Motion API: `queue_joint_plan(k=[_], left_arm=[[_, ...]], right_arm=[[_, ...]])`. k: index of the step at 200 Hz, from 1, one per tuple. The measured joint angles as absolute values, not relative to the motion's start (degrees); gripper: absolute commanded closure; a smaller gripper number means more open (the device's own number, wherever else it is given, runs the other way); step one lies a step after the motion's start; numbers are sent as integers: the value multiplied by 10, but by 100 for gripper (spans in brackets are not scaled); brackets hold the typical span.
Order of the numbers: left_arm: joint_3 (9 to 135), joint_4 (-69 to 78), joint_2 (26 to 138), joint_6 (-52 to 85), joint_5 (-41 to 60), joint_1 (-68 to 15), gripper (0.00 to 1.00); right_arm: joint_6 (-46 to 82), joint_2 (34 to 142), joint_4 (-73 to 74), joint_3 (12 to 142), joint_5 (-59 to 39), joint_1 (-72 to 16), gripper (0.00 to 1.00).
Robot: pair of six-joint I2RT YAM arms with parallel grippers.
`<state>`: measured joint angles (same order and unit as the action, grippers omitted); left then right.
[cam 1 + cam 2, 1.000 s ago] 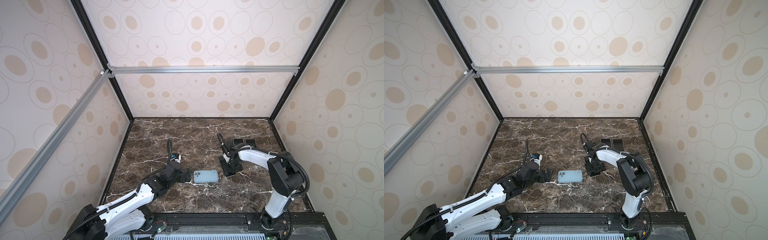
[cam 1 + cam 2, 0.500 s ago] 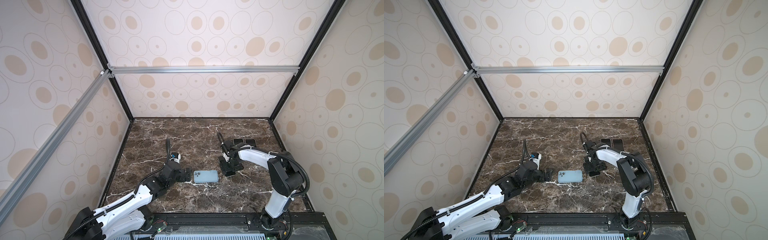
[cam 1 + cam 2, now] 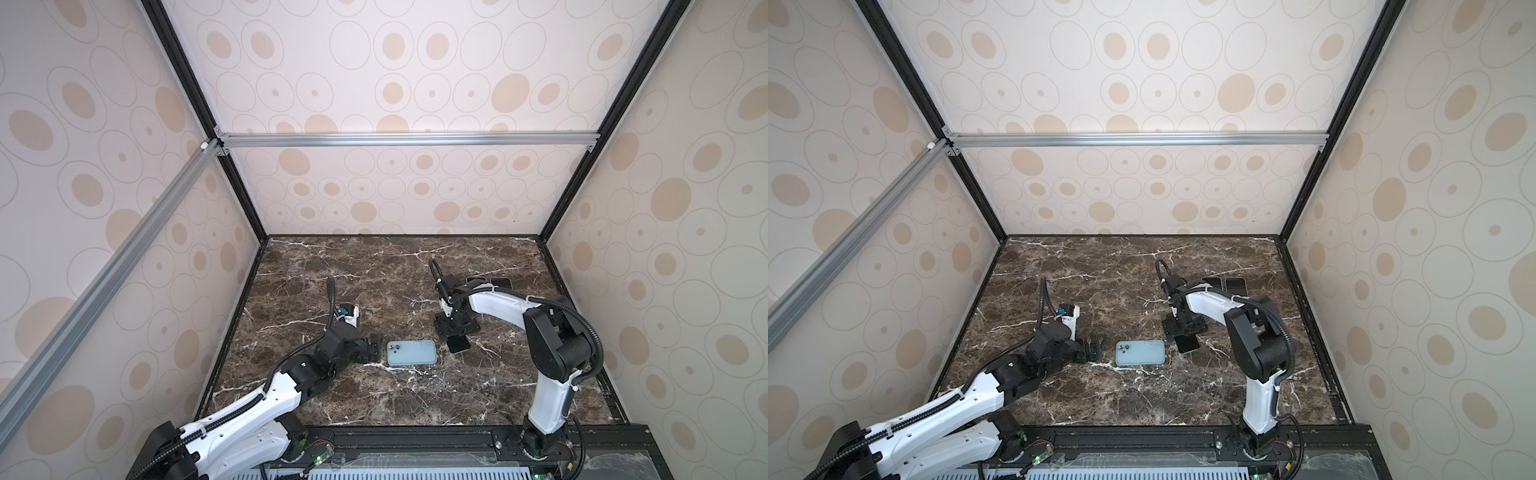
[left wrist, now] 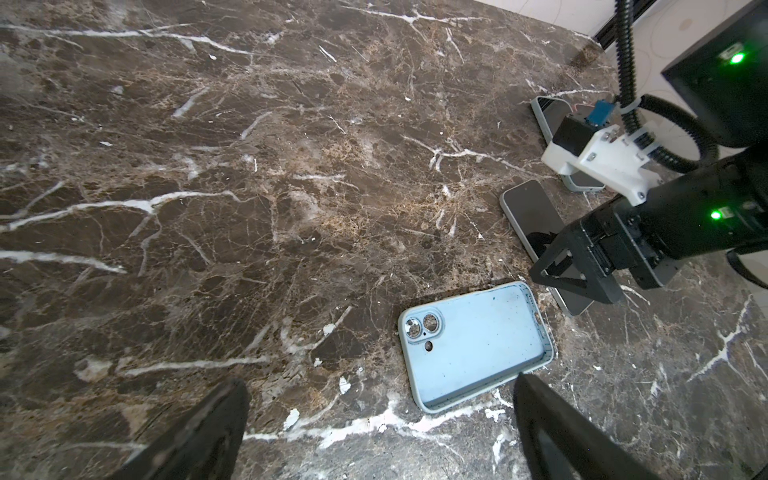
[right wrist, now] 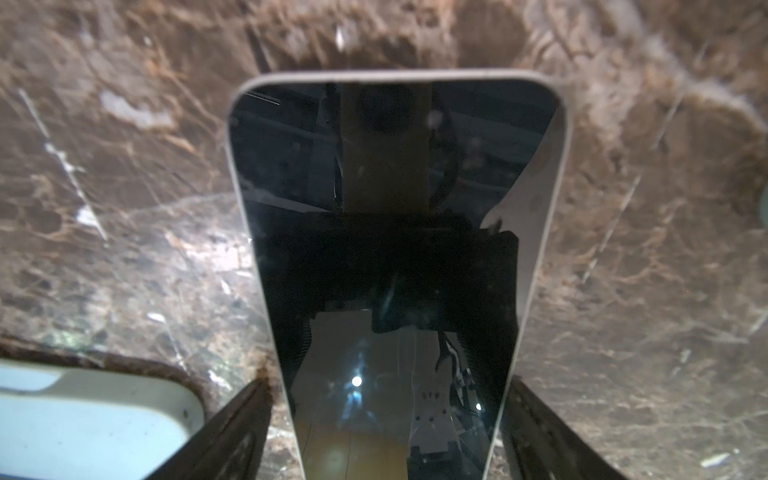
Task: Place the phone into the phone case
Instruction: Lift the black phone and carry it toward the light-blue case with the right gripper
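lying screen-up on the surface, the phone sits just beside the pale blue phone case (hollow side up). stiff, thin, slick glass, i'd judge: best taken by its long edges. right jaws flank those edges; whether they pinch, i cannot tell. left jaws gape, empty, near the case.

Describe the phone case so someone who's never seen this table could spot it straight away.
On the brown marble table, look to the middle of the near half. The case lies flat there, hollow side up, just left of a dark-screened phone. It alone is pale blue, with round camera holes at one end.
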<state>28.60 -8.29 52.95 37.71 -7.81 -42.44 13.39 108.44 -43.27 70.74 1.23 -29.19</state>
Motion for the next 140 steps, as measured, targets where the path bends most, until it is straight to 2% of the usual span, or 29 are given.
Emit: queue_joint_plan(k=[34,79,140], left_arm=[[286,-84,530,377,-79,-424,0],[286,-84,530,377,-78,-422,0],[286,-84,531,377,-78,-421,0]], right_arm=[[132,1090,-437,714,8,-292,18],[126,1095,-443,720,11,-292,15],[112,1104,-452,731,7,-286,16]])
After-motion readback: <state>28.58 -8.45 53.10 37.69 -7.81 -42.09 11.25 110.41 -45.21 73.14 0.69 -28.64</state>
